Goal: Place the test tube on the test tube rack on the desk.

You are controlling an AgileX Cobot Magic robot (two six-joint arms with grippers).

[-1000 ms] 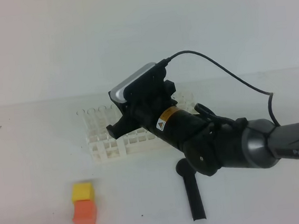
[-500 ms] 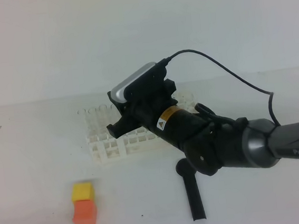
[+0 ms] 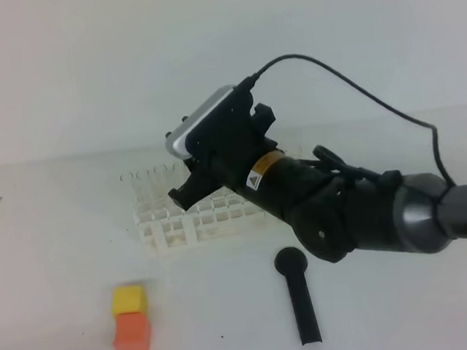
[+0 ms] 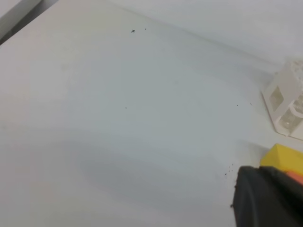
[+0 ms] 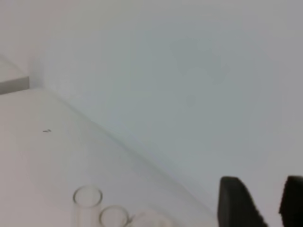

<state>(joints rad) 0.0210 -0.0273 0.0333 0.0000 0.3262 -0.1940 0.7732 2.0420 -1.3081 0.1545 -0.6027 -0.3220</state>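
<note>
right gripper (image 5: 258,208) over the test tube rack (image 3: 180,225) on the desk (image 3: 50,242); right wrist view shows two dark fingers (image 5: 236,205) with a gap between them and nothing visible in that gap, so jaws partly apart, apparently empty; high view hides the fingertips behind the arm's own body; left gripper (image 4: 267,196) only a dark corner in its own wrist view, off by the yellow block (image 3: 129,300) and orange block (image 3: 133,332), jaws together, holding nothing that shows, far from the job; test tube (image 5: 87,203) seen as clear open rims standing upright at the rack's far-left end, a second rim just beside it; cannot tell which one is the task's tube; key relation: the rims lie down and to the left of the right fingers, long axis vertical, right arm the nearer one by far; tube looks thin, colourless, near invisible against the white desk; judging by that, placement looks done or nearly so; black stick (image 3: 299,301) lies flat in front of the rack, apart from it
</note>
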